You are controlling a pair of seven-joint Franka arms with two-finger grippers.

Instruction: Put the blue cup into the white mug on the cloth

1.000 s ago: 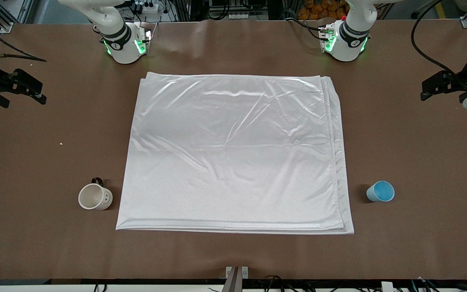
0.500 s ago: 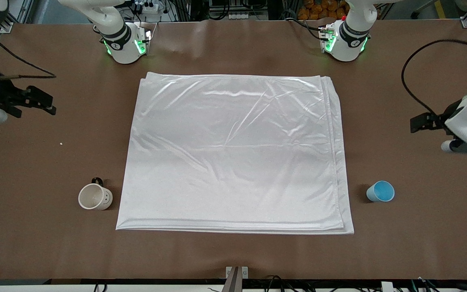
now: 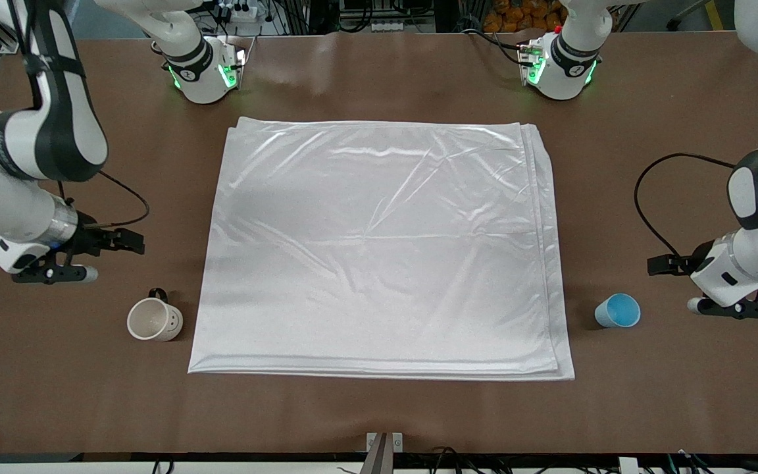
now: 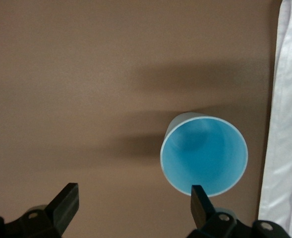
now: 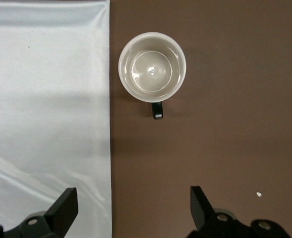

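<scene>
Left gripper [image 4: 131, 210] wide open, empty, over table beside blue cup [image 4: 204, 154]; right gripper [image 5: 133, 210] wide open, empty, near white mug [image 5: 152, 67].

Brown table [image 3: 379, 415]; white crumb [image 5: 258, 194] on it.

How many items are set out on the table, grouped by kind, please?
Drinking vessels: 2 (small light blue handleless cup, cream-white ceramic mug with a black handle)
Fabric: 1 (large shiny white folded cloth)
Total: 3
Both vessels stand on the bare brown table, beside the cloth, not on it.
</scene>
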